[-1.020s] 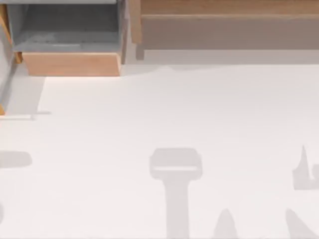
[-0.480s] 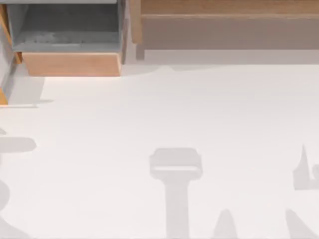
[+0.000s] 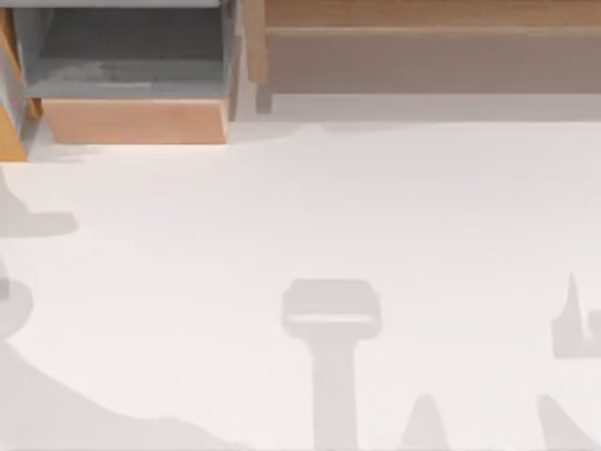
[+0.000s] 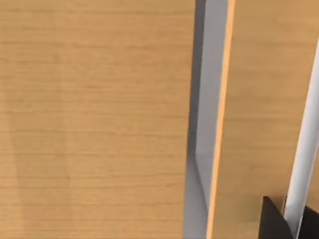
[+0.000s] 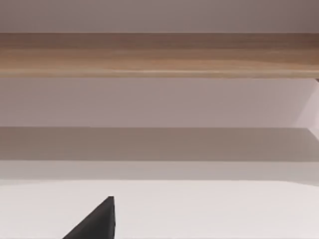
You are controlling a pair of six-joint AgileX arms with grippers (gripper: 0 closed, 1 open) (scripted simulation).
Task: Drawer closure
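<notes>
An open compartment stands at the back left of the top view, with a light-brown panel (image 3: 134,120) below it and its grey inside (image 3: 131,52) showing. My left gripper (image 4: 277,223) is pressed close against wooden faces (image 4: 94,119) split by a narrow grey gap (image 4: 204,149); its dark fingertips show at the silver bar handle. The drawer's wooden front (image 3: 9,136) sits at the table's far left beside the open compartment. My right gripper (image 5: 97,221) shows as one dark tip low over the table, facing the cabinet.
The long wooden cabinet body (image 3: 423,56) with its brown-grey face runs along the back right. Its wooden top edge (image 5: 159,55) spans the right wrist view. Arm shadows (image 3: 331,319) lie on the white table (image 3: 310,207).
The wooden edge at the top view's far left has slid toward the back, next to the open compartment. The left arm's shadow has spread across the lower left. The right side has not changed.
</notes>
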